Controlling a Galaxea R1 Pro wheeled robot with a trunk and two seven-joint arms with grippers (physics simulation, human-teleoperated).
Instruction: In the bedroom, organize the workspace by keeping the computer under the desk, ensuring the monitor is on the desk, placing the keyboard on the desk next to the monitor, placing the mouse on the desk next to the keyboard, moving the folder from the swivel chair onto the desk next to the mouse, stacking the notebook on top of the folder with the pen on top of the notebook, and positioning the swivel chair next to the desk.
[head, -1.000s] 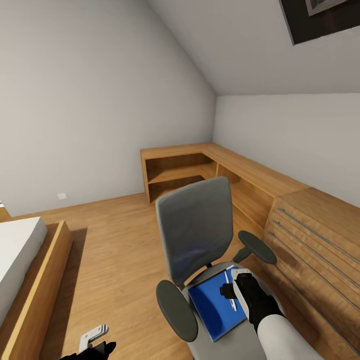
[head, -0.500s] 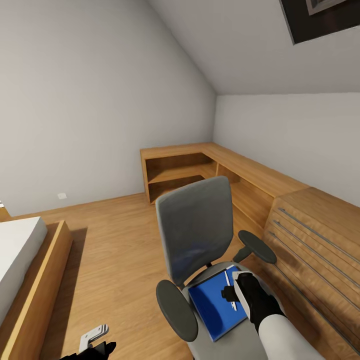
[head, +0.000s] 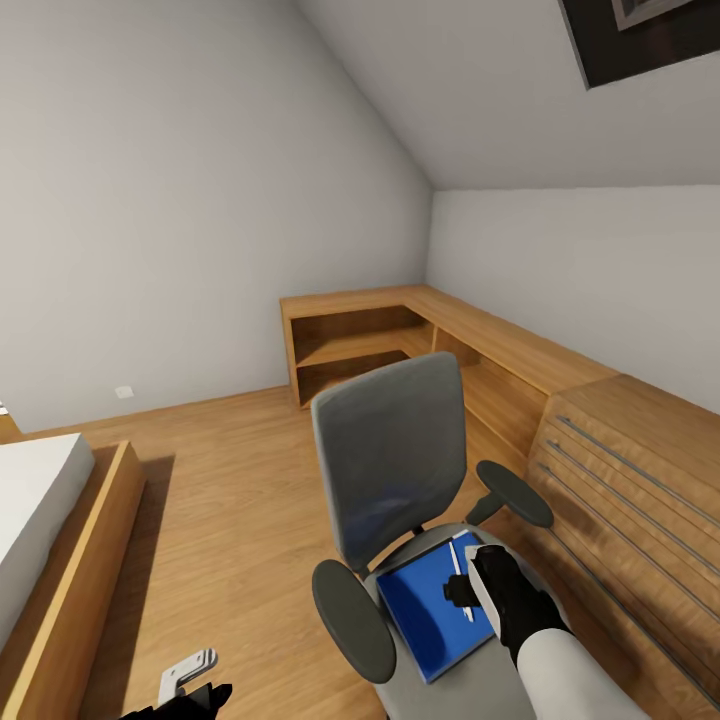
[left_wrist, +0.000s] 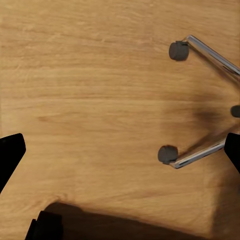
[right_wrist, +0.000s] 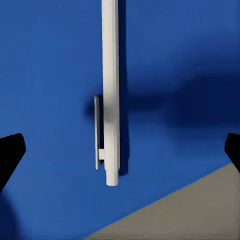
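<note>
Lying between the right end effector's (right_wrist: 120, 145) spread fingertips: the pen (right_wrist: 110, 90).

Right arm is reaching forward and down, white forearm and black wrist, with the right gripper (head: 470, 585) pointing straight down. Its fingertips (right_wrist: 11, 152) sit spread wide apart, nothing between them touching. Left gripper (head: 190, 680) hangs low by the body, jaws also spread wide.

White pen (right_wrist: 110, 95) lying on blue folder (head: 432, 610), grey chair seat (head: 500, 675)
</note>
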